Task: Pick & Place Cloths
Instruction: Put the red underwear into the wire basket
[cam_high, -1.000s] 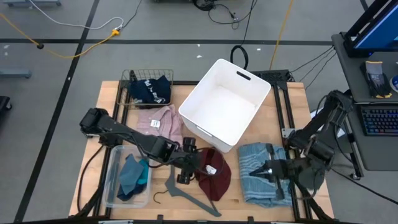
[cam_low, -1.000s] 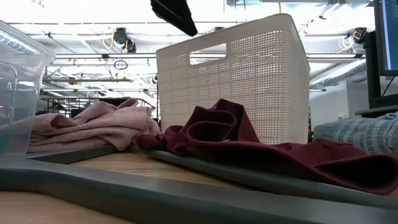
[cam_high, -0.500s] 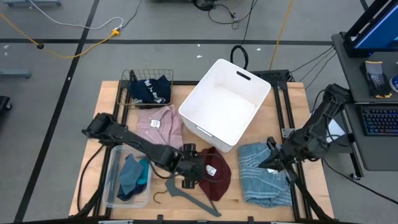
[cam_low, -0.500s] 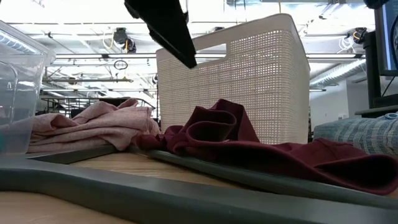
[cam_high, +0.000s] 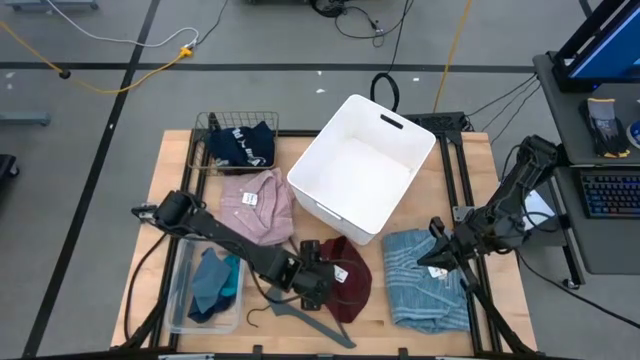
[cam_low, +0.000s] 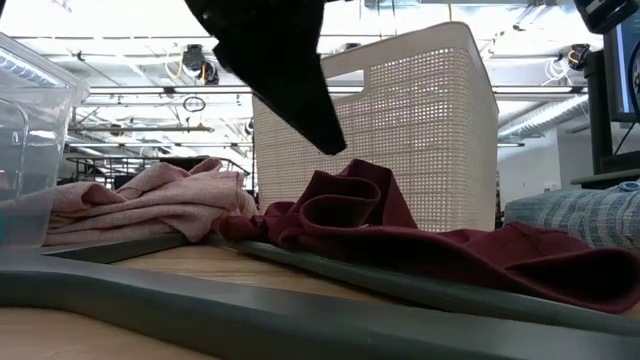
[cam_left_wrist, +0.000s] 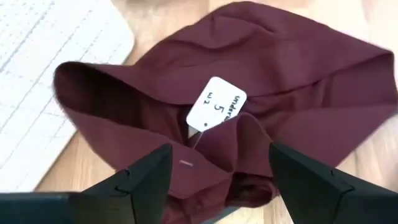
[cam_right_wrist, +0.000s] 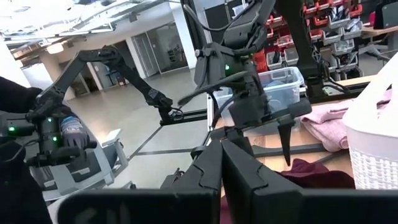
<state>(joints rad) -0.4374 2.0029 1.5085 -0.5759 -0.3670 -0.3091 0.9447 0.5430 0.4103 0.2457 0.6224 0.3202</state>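
One maroon cloth (cam_left_wrist: 261, 93) just below spread L pincer (cam_left_wrist: 214, 171).

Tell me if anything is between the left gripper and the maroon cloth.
Nothing visible. The left gripper hangs open right over the maroon cloth, whose white tag faces up between the fingers; the grey hanger lies beside it.

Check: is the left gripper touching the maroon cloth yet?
Apart. In the low view a left gripper finger ends above the maroon cloth, with background showing between them. The left wrist view shows the open left gripper framing the cloth's white tag.
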